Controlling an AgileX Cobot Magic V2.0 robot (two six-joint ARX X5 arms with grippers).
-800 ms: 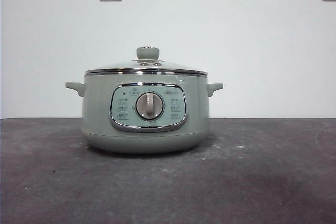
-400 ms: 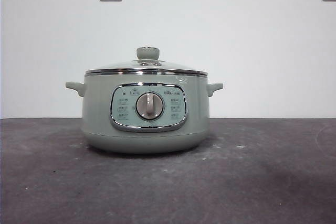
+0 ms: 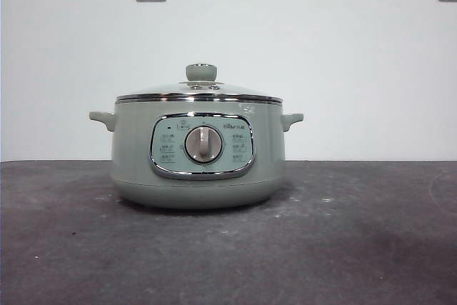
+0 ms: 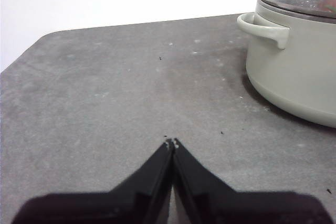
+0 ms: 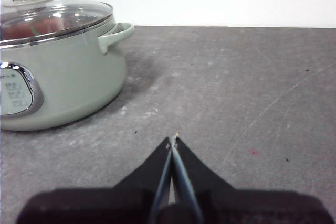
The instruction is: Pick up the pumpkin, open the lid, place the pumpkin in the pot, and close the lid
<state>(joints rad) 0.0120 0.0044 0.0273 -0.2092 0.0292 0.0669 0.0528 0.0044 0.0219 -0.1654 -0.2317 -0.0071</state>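
- We see the pot [image 3: 198, 158] standing on the desk [image 3: 357, 248], the lid [image 3: 200, 91] resting closed on it.
- Something reddish, maybe the pumpkin [image 5: 31, 27], shows through the glass.
- Our left pincer [image 4: 171, 143] and right pincer [image 5: 172, 140] are pressed together, empty, apart from the pot.

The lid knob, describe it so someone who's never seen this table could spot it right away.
Find the big sage-green pot standing in the middle of the dark table. On it sits a domed glass lid with a chrome rim. The knob is the small pale green button at the lid's very top, unlike the round silver dial, which is on the pot's front panel.
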